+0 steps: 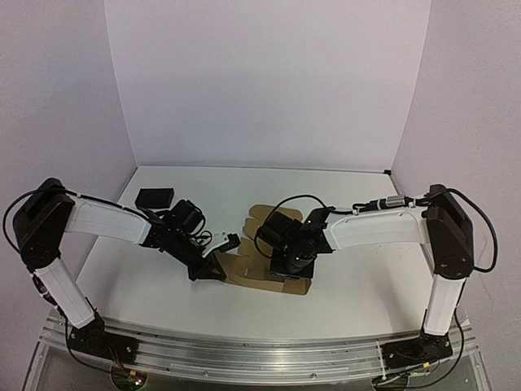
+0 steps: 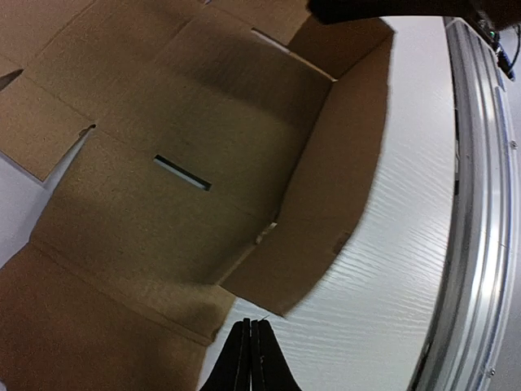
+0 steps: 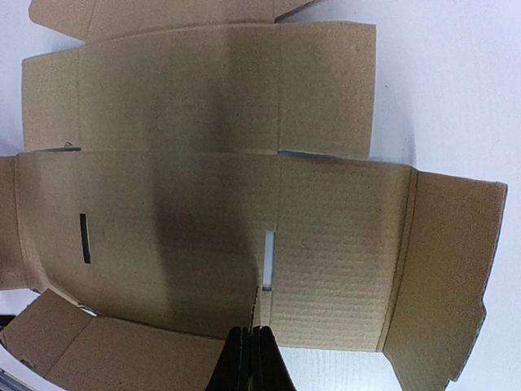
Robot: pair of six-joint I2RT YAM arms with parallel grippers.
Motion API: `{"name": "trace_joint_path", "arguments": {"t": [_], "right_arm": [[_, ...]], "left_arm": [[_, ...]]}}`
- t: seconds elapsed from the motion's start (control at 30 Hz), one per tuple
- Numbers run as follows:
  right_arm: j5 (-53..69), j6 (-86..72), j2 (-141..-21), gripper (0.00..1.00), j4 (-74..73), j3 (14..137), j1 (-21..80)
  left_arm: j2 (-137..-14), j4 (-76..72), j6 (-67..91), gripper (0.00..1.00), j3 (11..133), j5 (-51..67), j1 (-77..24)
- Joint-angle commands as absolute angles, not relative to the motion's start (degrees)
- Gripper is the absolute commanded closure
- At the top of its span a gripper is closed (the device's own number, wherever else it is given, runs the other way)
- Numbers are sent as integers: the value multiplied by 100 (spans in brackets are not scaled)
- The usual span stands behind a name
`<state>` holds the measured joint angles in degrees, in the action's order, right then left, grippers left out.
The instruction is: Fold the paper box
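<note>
Paper box partly folded, long axis left-right in right wrist view; right gripper closed on a cardboard flap, tips over its lower edge; left gripper closed, empty, just off flap corner.

The cardboard sheet lies partly folded on the white counter, with a narrow slot cut in one panel. The left tool (fingers pressed together, nothing between) sits just beside the sheet's near edge. A metal rail runs along the front.

A robotics lab bench is indicated by plain white backdrop panels, a white table and an aluminium mounting rail.
</note>
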<state>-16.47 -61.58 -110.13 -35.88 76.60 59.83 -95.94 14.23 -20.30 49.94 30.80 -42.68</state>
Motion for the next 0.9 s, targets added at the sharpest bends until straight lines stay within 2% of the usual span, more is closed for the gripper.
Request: {"name": "trace_joint_path", "arguments": {"t": [0.0, 0.37, 0.87], "right_arm": [[-1680, -6187, -10812, 98, -3669, 7722, 6003], [-1658, -6176, -10818, 99, -3665, 7760, 6004], [-1715, -6299, -10814, 99, -3665, 7687, 6007]], "left_arm": [[-10087, 881, -1871, 99, 5492, 2819, -4263], [-10334, 604, -1292, 99, 5738, 3162, -4554], [-10661, 549, -1361, 98, 6014, 3065, -4710]]}}
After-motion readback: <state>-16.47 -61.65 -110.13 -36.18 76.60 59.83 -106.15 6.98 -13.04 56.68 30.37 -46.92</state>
